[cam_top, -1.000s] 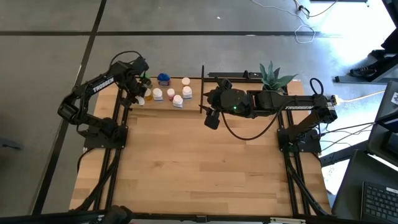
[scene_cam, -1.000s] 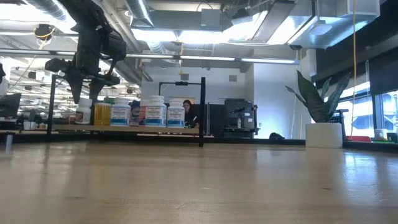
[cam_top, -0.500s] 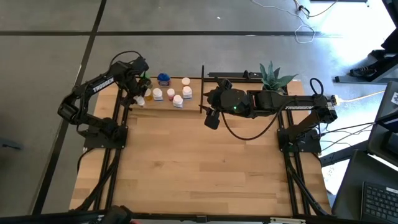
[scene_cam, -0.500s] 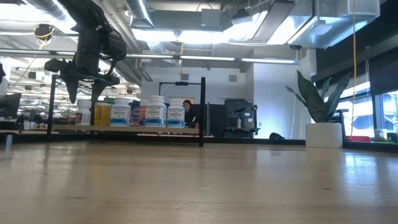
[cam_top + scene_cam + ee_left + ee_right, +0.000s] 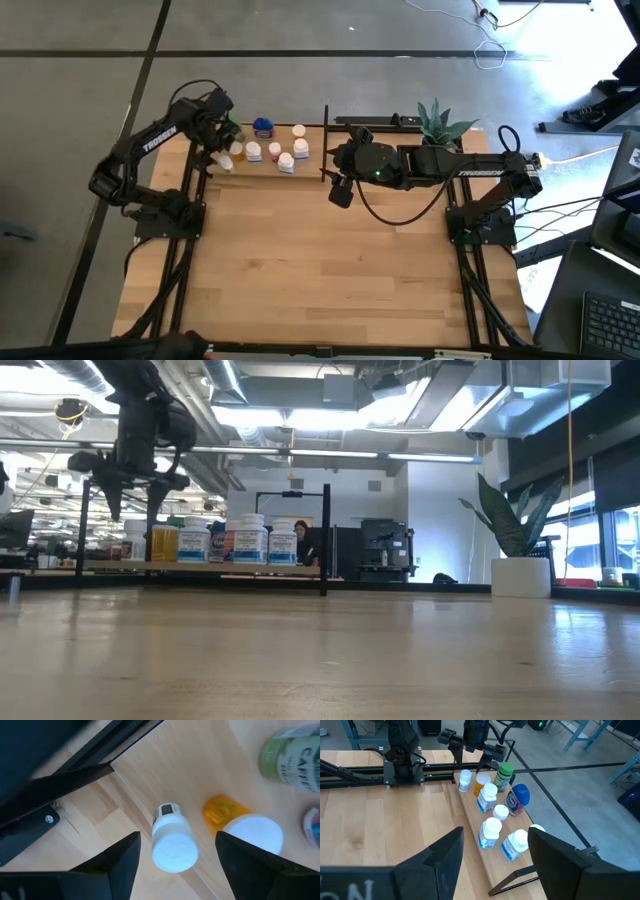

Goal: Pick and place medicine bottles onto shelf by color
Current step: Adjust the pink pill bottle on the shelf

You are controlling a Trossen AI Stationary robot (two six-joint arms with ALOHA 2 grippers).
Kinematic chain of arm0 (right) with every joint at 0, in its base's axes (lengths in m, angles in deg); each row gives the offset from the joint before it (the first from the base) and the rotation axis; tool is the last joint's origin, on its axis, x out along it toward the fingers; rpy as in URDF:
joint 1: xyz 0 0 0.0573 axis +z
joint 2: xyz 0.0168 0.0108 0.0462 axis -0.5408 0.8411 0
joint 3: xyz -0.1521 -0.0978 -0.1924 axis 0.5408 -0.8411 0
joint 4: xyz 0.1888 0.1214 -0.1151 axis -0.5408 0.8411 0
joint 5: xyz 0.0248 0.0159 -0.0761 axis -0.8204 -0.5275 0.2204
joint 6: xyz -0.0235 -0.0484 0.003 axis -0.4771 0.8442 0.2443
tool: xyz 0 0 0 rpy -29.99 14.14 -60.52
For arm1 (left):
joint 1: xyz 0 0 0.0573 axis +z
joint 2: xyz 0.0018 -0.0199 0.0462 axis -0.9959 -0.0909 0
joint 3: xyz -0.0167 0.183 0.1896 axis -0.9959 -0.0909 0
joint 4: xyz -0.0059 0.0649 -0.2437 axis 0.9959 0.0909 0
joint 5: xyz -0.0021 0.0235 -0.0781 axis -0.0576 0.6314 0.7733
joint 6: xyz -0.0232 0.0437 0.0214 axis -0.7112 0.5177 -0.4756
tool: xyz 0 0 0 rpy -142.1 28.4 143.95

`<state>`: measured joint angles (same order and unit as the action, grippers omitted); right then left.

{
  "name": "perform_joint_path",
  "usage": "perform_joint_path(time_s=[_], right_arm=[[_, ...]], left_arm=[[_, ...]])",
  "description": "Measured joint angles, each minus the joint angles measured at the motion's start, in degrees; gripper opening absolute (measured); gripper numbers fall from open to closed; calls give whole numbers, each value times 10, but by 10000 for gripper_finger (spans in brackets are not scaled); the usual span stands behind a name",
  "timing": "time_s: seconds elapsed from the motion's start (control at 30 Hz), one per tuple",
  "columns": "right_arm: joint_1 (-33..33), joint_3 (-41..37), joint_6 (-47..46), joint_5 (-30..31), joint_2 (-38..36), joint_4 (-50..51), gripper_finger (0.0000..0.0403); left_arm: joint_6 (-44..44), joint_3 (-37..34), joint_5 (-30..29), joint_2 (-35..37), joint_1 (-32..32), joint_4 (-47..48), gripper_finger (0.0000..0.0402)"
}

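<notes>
Both grippers were seen above the far part of the table. At the shelf's left end the left gripper was held above a small white bottle, its fingers spread apart with nothing between them; in the left wrist view the white bottle stood upright on the shelf board directly under the gap, clear of both fingers. Just beside that bottle an orange bottle with a white cap was seen, and a green bottle farther along the board.

From the right wrist view the shelf was shown as a narrow light-wood strip along the table's far edge, framed by black posts. On it the medicine bottles were grouped in a loose row: several white ones with white caps, the green one and a blue one toward the outer edge.

Over the table near the shelf's right end, the right gripper was held away from the bottles, its fingers parted and empty. A potted plant was seen behind the right arm. In the low view a person was visible far back in the room.
</notes>
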<state>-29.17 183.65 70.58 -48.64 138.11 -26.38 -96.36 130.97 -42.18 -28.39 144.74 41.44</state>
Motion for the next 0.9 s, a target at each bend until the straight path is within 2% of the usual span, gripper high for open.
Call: perform_joint_path(time_s=[0.23,0.47,0.6,0.9], right_arm=[[0,0,0,0,0,0,223],[0,0,0,0,0,0,223],[0,0,0,0,0,0,223],[0,0,0,0,0,0,223]], left_arm=[[10,0,5,33,5,-5,251],[147,0,22,81,4,-41,250],[183,0,51,114,-2,-68,253],[314,0,65,156,-91,-79,253]])
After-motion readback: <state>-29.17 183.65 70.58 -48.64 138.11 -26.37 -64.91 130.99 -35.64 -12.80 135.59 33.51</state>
